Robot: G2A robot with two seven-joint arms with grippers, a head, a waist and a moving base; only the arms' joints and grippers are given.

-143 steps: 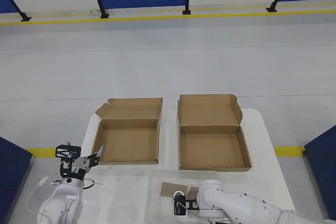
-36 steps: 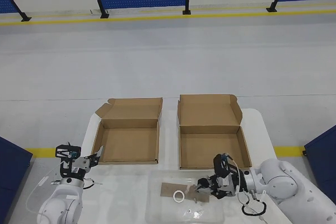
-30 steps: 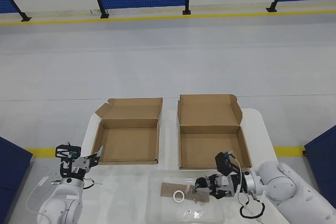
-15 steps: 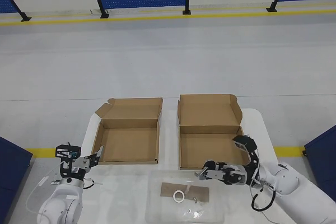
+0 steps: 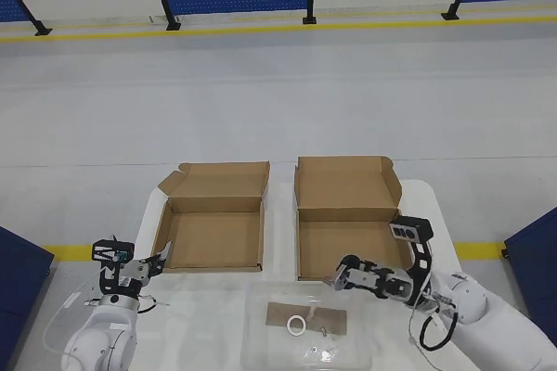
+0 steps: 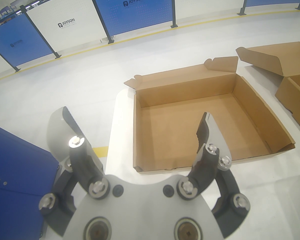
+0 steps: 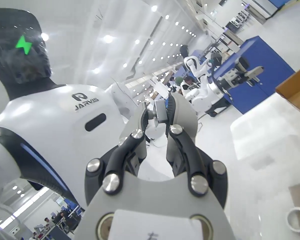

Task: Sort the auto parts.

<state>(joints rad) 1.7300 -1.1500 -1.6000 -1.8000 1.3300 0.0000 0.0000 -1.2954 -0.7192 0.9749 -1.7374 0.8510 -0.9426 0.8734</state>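
Observation:
My right gripper is shut on a small metal part, a bolt-like piece pinched between the fingertips. It hangs above the far edge of the clear tray, just in front of the right cardboard box. In the tray lie a brown card, a white ring and a few small metal parts. The white ring is to the right of the gripper in the right wrist view. My left gripper stands open and holds nothing, near the front left corner of the left box.
Both cardboard boxes, left box included, lie open with lids folded back and nothing inside. A blue cabinet stands left of the table, another to the right. The table's white top is bare between left arm and tray.
The right arm rose out of the tray with the small metal part and swung toward the right box, its wrist turning over. The left arm kept still.

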